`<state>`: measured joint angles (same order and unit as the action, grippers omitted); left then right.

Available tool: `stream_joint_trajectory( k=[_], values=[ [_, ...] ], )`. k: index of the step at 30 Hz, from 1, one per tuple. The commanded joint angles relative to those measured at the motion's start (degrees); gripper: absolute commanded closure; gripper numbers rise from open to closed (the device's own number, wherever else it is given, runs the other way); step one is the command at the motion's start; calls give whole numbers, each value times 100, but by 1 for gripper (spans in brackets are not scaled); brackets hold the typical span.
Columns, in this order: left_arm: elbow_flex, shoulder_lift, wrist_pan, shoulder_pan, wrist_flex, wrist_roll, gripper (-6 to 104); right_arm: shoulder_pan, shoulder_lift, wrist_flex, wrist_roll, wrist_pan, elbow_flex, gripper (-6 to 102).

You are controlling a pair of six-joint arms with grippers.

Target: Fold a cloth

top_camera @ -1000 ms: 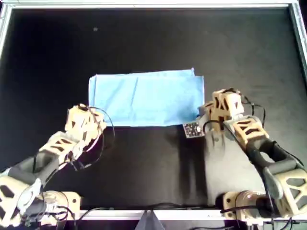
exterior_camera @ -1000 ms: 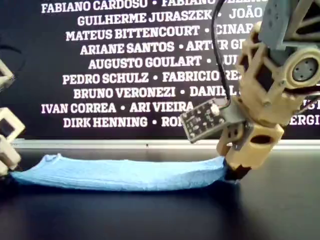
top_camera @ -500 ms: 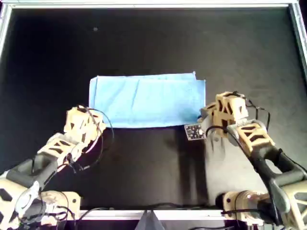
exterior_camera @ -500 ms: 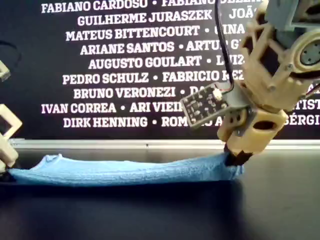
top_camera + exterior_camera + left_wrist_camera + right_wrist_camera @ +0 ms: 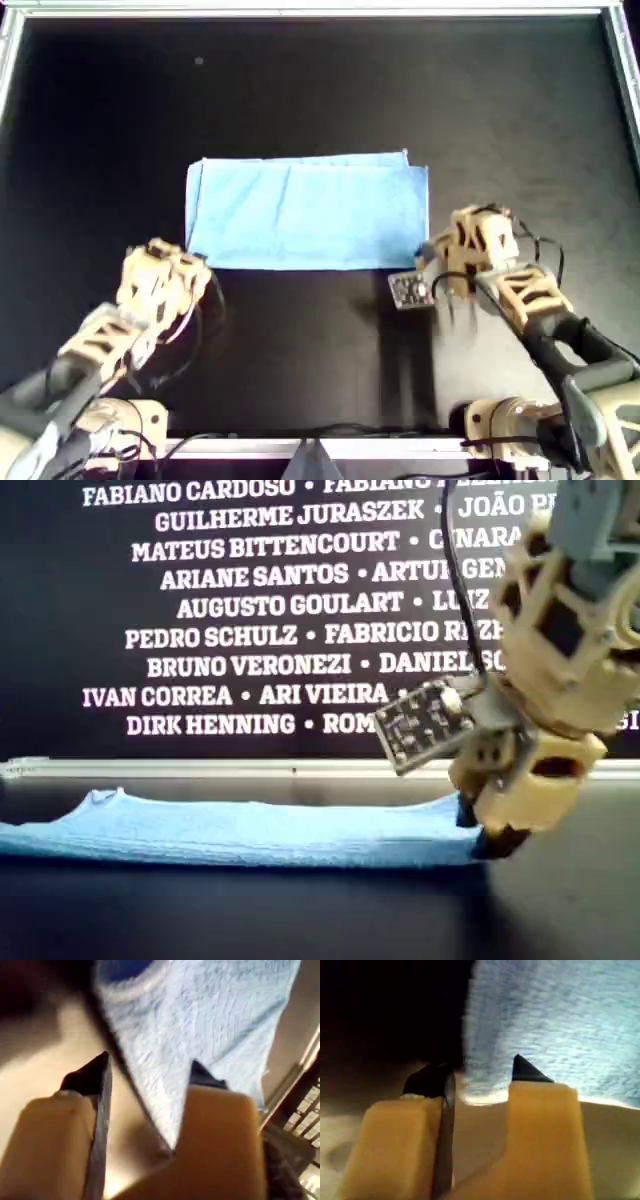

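Blue cloth (image 5: 306, 211) flat — both grippers' jaws apart, empty; left gripper (image 5: 150, 1072) outside exterior view.

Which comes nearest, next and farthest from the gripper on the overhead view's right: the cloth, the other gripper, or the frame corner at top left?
Measured from that gripper in the overhead view:
1. The cloth: its lower right corner lies right beside it.
2. The other gripper: on the overhead view's left, past the cloth's whole width.
3. The frame corner: at the overhead view's top left, clearly farthest.
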<state>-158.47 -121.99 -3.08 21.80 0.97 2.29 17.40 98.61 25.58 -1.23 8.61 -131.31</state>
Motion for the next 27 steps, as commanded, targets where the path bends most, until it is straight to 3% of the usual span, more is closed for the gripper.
stream_joint_trajectory(
  k=[1, 5, 16, 22, 27],
  values=[
    [-352, -1002, 79, 141, 62, 18, 39, -53, 1063, 79, 18, 35, -290, 46],
    [-870, -2276, 97, 79, 62, 18, 39, -53, 2584, 79, -79, -53, -1028, 46],
    [-1415, -5282, 114, 9, 62, 26, 39, -352, 5045, 79, -88, -62, -1995, 45],
    [-1415, -5467, 114, -527, 62, 26, 39, -1151, 6311, 44, -88, -62, -2760, 45],
    [-1424, -5467, 114, -1151, 62, 26, 39, -1336, 7225, 44, 0, 9, -3234, 45]
  ],
)
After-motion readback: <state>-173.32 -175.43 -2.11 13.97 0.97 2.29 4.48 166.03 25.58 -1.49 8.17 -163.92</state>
